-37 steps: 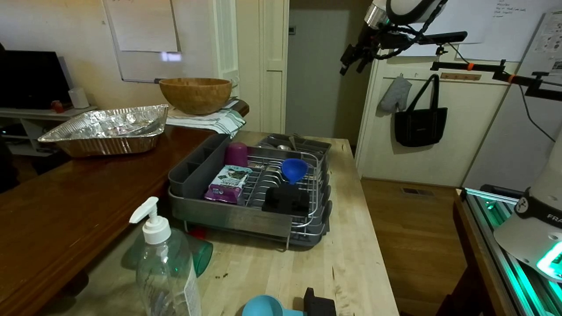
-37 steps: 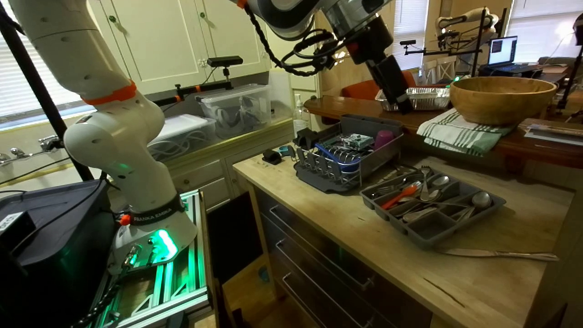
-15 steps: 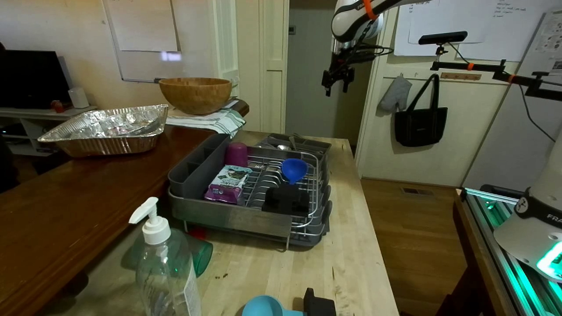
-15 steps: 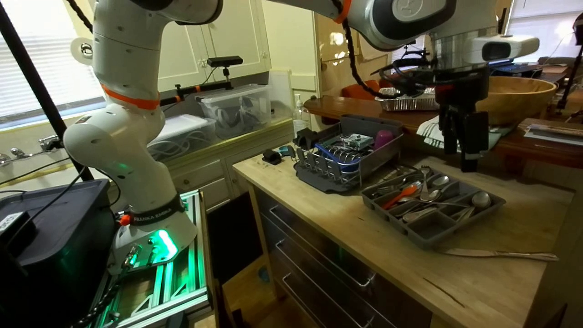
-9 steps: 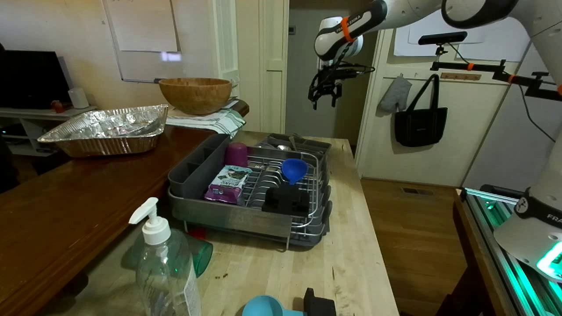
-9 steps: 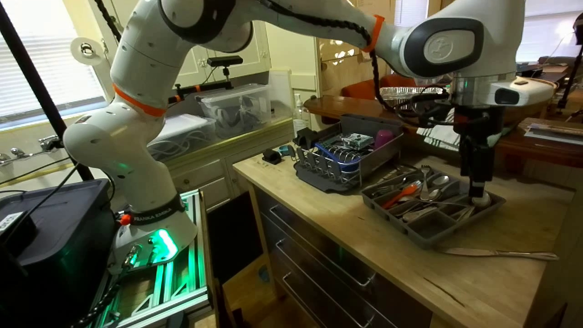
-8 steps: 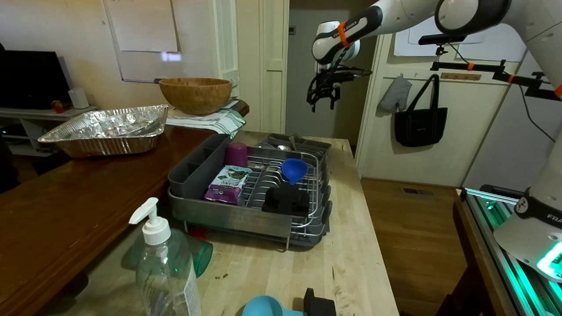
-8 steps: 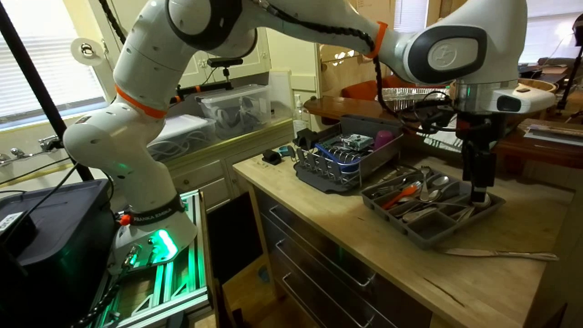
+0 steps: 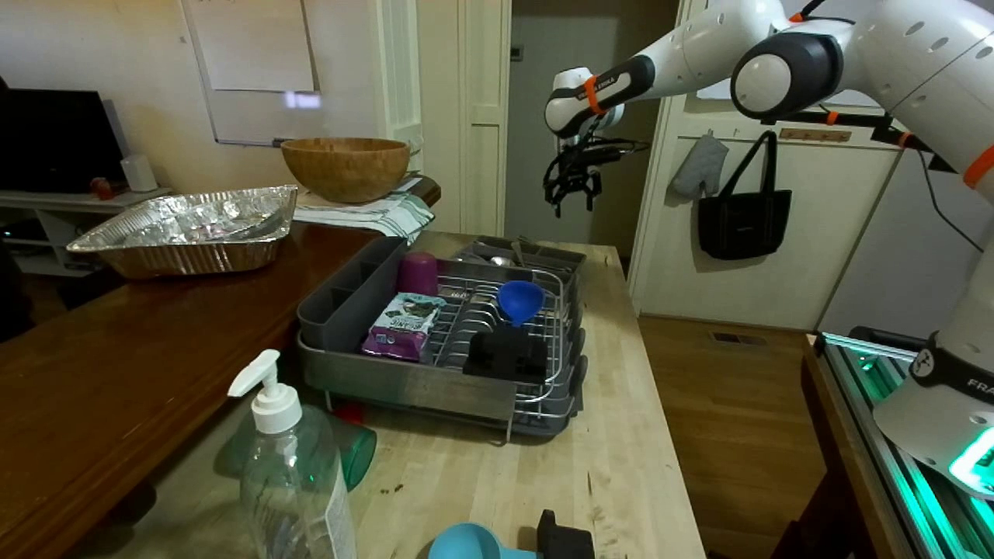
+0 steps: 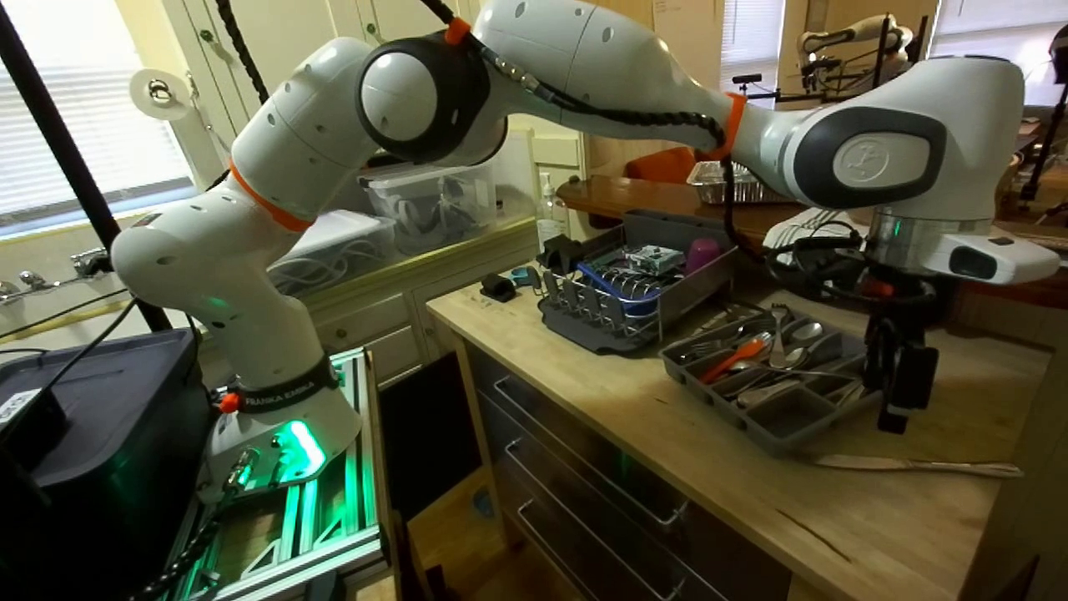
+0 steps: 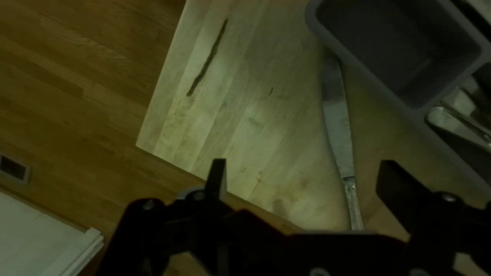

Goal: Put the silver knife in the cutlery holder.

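Elbow (image 10: 409, 96): raised, bent
Forearm (image 10: 601, 63): stretched outward, sloping down
Wrist (image 10: 909, 154): turned downward
Gripper (image 11: 303, 172): hanging, pointing down
Fingers (image 11: 216, 177): spread well apart

1 loose knife (image 11: 342, 143); 1 cutlery tray (image 10: 786, 413); 1 dish rack (image 9: 408, 384); 2 spoons (image 10: 808, 331), maybe more

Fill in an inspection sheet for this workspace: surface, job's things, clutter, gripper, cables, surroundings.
Surface: wooden countertop, dark streak near its edge.
Job's things: silver knife lies on the countertop beside the gray cutlery tray; whether they touch is unclear.
Clutter: dish rack holding a purple cup and a snack packet; pump bottle.
Gripper: open above the countertop, holding nothing.
Cables: black braided cable along the arm.
Surroundings: wooden bowl, foil pan, hanging black tote bag.
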Available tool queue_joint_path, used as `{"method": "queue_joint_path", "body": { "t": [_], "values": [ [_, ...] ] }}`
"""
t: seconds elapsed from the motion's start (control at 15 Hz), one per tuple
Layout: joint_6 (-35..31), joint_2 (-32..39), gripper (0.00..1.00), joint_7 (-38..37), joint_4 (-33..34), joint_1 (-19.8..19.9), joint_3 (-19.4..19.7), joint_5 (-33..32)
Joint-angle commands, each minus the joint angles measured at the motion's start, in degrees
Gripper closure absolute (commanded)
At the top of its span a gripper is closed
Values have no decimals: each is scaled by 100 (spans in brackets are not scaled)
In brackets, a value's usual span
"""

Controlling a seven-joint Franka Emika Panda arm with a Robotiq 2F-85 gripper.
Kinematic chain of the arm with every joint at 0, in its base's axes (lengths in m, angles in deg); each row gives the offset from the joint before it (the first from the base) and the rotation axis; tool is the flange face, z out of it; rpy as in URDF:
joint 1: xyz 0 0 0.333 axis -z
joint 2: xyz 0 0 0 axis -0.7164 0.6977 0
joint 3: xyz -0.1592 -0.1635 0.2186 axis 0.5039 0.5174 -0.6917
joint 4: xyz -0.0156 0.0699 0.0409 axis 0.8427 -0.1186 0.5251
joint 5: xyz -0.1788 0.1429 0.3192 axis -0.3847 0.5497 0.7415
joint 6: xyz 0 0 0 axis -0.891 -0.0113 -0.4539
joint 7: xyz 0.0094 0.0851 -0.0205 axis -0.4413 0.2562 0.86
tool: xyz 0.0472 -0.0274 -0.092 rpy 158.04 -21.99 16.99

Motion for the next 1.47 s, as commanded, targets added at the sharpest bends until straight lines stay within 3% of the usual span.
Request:
{"method": "queue_joint_path", "body": {
  "t": [0.0,0.47,0.67,0.73,1.0,1.4],
  "values": [
    [12,15,0,0,37,-1,-2,0],
    [-805,961,0,-849,1047,117,-202,421],
    [-250,1594,0,-1609,1928,92,-15,249],
    [-658,973,0,-1195,1002,27,-112,252],
    [-483,1376,0,-1496,1505,34,-36,249],
    [-1659,1625,0,-652,1566,69,-77,161]
  ]
}}
